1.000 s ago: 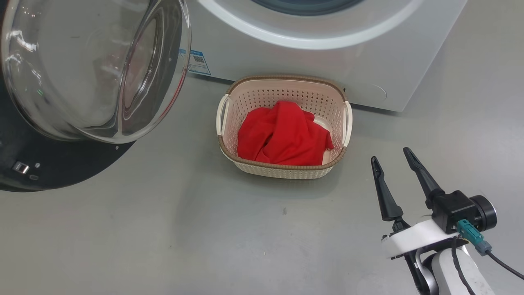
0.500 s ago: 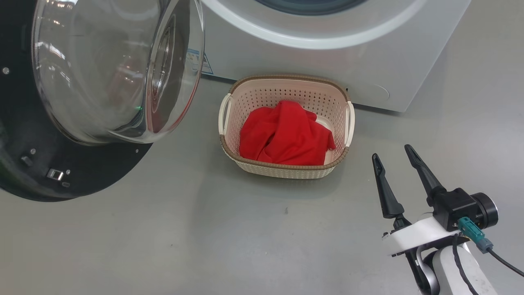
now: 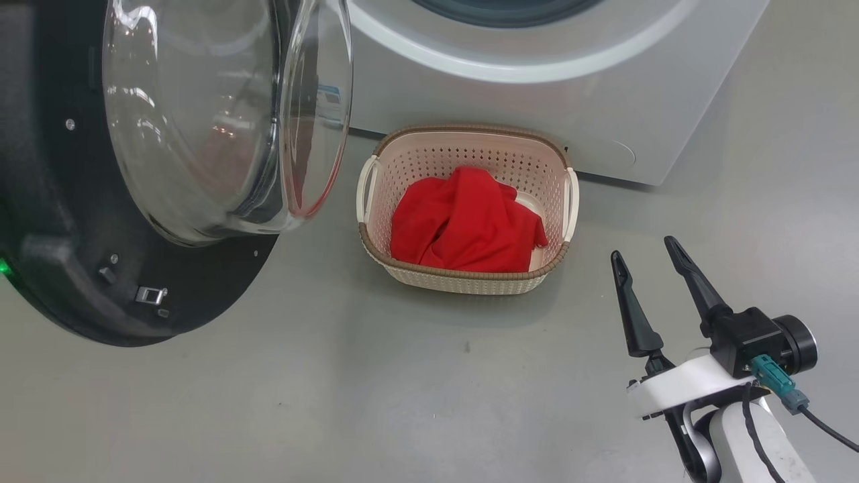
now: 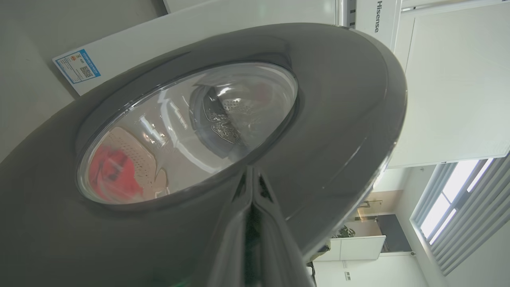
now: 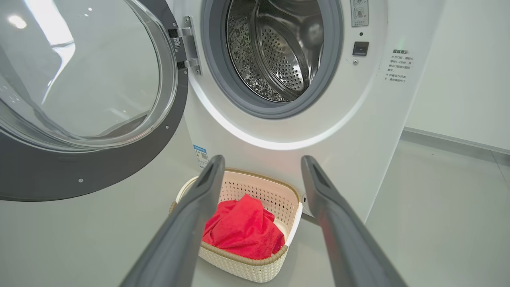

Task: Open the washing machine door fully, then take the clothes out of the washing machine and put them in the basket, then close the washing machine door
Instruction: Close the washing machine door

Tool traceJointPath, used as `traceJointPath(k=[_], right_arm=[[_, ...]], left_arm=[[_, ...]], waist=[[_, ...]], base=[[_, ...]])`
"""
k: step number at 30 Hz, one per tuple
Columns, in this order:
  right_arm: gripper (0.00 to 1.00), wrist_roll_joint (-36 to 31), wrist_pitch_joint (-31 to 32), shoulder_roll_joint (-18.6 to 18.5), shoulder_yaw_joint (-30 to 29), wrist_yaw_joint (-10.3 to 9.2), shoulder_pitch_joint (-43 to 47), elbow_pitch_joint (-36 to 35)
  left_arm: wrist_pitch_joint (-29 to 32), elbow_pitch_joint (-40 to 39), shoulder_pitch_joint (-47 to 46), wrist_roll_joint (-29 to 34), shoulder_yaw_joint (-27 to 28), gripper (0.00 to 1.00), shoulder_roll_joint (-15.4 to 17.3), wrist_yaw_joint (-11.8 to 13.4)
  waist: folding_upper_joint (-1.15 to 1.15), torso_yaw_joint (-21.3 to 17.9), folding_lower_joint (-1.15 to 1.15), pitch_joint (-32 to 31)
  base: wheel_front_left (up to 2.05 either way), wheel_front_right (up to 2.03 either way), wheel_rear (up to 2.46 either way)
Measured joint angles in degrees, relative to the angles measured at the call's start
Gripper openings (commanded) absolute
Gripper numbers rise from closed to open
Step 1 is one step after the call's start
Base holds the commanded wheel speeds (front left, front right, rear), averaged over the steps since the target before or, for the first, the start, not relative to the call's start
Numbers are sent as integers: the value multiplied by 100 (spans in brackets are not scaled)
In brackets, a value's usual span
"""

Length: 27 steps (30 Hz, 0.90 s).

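Washing machine door (image 4: 338,119) is what my left gripper (image 4: 252,172) points at. Its two fingers are pressed together with nothing between them, tips at the glossy black outer rim just below the glass bowl. I cannot tell whether they actually touch it.

My right gripper (image 3: 642,248) is held well above the grey floor (image 3: 335,376), pointing toward the washing machine, jaws spread wide and holding nothing, near the basket (image 3: 470,127) on its right.

The basket stands on the floor close against the front of the washing machine (image 3: 537,100), below the drum opening, and the clothes (image 3: 463,221) lie heaped inside it in a red bundle.

On the head camera the door stands swung out from its hinge, bowl bulging toward the basket. The right wrist camera looks into the steel drum (image 5: 279,52).
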Motion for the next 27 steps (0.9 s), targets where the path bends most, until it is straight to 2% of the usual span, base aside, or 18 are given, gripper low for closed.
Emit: traceJointPath(k=[12,27], right_arm=[[100,0,0,26,77,2,-27,4],[100,4,0,108,123,-1,-169,-34]], left_arm=[[563,-504,220,-44,-212,0,-29,-109],[1099,-1287,296,-269,-354,0,-97,-180]], waist=[[0,-174,0,-13],[0,-652,0,124]], base=[[0,0,0],[0,0,0]])
